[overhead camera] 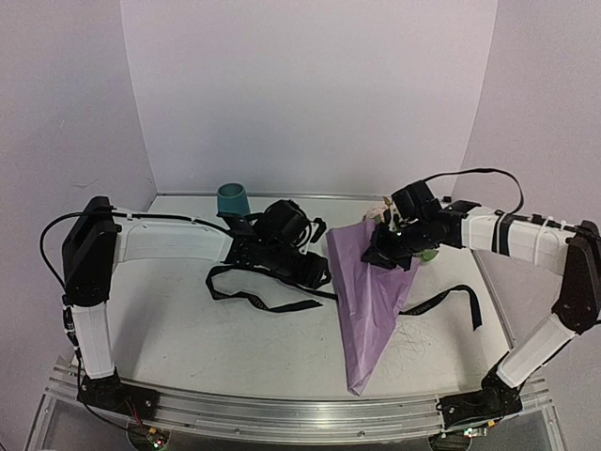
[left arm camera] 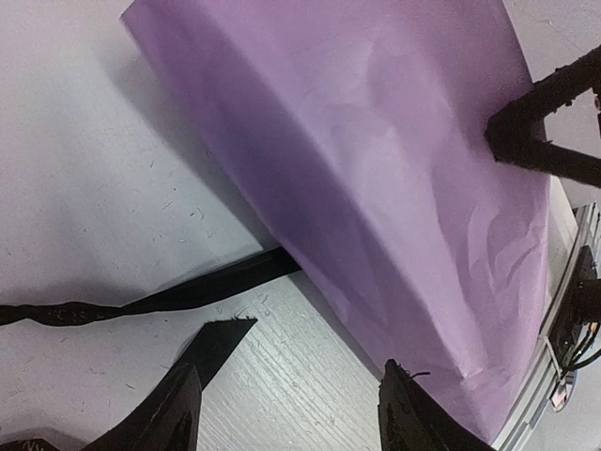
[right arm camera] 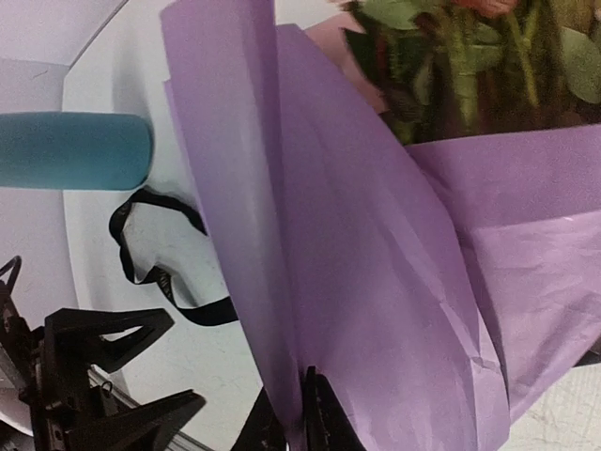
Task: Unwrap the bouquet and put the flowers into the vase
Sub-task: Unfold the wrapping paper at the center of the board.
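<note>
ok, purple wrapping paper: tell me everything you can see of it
The wrapping paper is a thin, matte lilac-purple sheet, lightly creased, loosely rolled into a cone lying on the table, point toward the near edge, wide mouth at the far end where the flowers show. The right gripper is shut on one loose edge. The untied black ribbon runs under it. The open left gripper sits close by its left side; contact unclear.

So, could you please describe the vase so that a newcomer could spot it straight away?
Start at the white table and look to its far edge, by the back wall. Just behind the left arm stands the vase. It is the only teal, smooth, upright thing there.
</note>
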`<state>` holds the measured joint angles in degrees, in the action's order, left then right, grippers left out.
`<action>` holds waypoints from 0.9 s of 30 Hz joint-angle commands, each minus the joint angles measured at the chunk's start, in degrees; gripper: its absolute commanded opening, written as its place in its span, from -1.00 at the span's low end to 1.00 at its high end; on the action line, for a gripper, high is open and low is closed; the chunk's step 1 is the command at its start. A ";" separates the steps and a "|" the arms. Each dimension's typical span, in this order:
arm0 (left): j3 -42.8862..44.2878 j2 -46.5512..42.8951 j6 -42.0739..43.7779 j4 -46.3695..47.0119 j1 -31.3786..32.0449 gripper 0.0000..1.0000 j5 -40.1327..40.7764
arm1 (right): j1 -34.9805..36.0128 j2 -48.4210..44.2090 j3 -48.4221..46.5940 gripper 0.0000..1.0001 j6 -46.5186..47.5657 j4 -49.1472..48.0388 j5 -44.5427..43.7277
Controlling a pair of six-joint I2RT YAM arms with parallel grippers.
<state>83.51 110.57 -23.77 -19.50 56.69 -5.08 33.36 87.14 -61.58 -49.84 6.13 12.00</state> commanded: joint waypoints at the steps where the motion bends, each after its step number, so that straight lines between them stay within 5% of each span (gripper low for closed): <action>1: -0.81 -4.90 0.95 0.83 0.10 0.31 3.92 | 4.71 6.05 -7.42 -0.67 -1.35 0.72 -0.44; 9: -7.43 -13.00 -2.08 -0.89 -0.67 0.33 12.02 | 9.97 13.45 -15.83 0.23 2.91 -11.17 10.89; 13: -12.88 -18.92 -4.47 -1.34 -1.19 0.34 15.62 | 10.23 12.51 -15.17 0.49 4.24 -15.25 16.12; 27: -16.50 -27.75 -9.88 -4.84 -3.46 0.35 22.73 | 8.47 5.75 -9.40 0.50 8.37 -5.24 1.12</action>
<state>66.97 87.37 -31.66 -22.66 53.92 13.90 42.12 94.28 -72.39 -43.23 -4.65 18.67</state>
